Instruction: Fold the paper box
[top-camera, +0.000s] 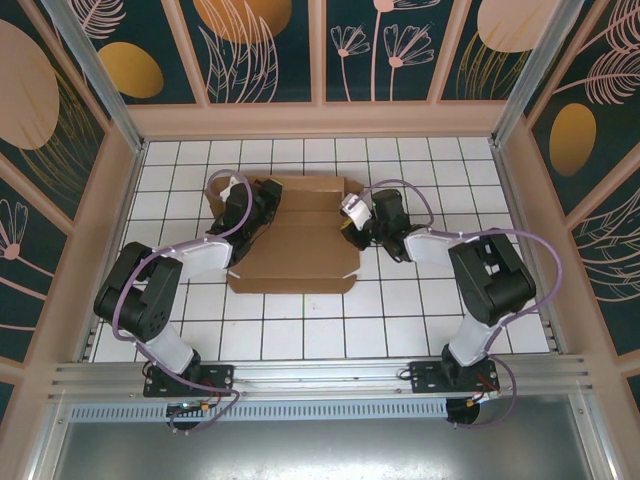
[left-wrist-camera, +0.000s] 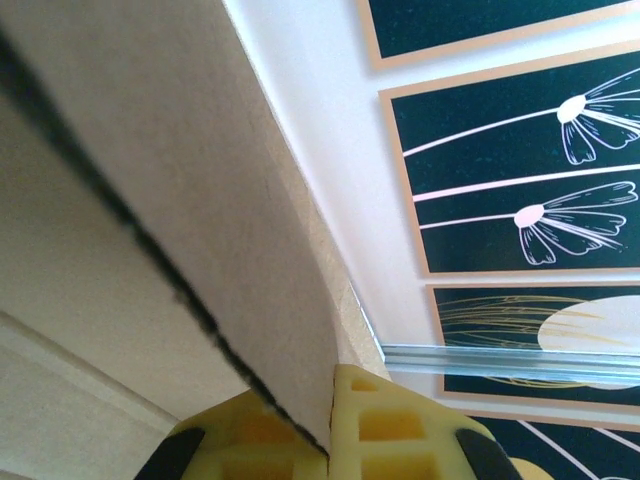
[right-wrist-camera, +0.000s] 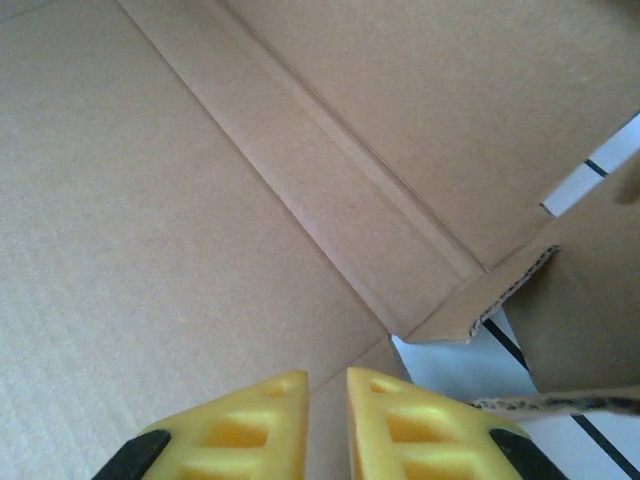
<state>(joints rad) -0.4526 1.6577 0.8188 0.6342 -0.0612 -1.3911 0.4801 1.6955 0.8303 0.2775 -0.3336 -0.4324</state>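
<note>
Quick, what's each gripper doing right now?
The left gripper: shut on an edge of the paper box.
The right gripper: open by a narrow gap just above the cardboard, nothing held.

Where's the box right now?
In the top view the box lies part-folded mid-table on the white tiles, between the two arms. The left gripper pinches a flap at its left rear corner, and the right gripper is at its right edge.

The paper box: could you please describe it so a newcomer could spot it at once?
On the white tiled table walled by floral panels, look between the left arm and the right arm. There lies the paper box, the only brown cardboard: a creased sheet with flaps.
</note>
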